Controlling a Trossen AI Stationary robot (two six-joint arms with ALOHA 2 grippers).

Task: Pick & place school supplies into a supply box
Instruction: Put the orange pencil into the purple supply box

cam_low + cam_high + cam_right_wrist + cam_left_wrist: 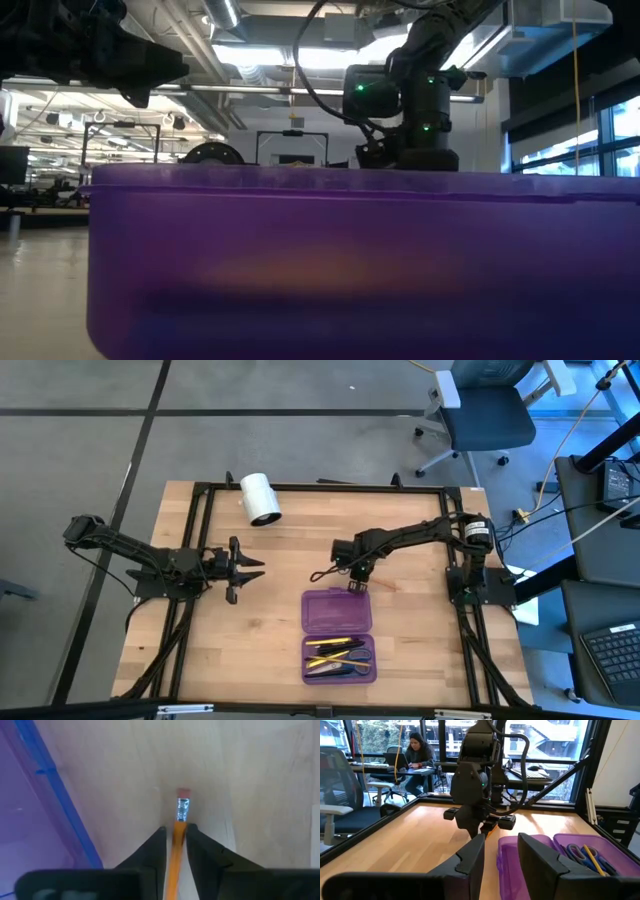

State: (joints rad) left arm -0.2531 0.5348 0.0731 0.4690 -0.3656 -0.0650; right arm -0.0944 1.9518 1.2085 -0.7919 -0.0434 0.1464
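Beside the far edge of the purple supply box [338, 610], toward the counter's [420, 650] middle, an orange pencil [176, 850] sits loose between the right tool's [174, 837] nearly closed fingers, eraser end poking out past them. Light, stiff and smooth, it could pivot or slip; a grip nearer mid-shaft looks safer. Other supplies [338, 654] lie in the box's near half. Left tool [250, 568] waits part-open near the counter's left side.
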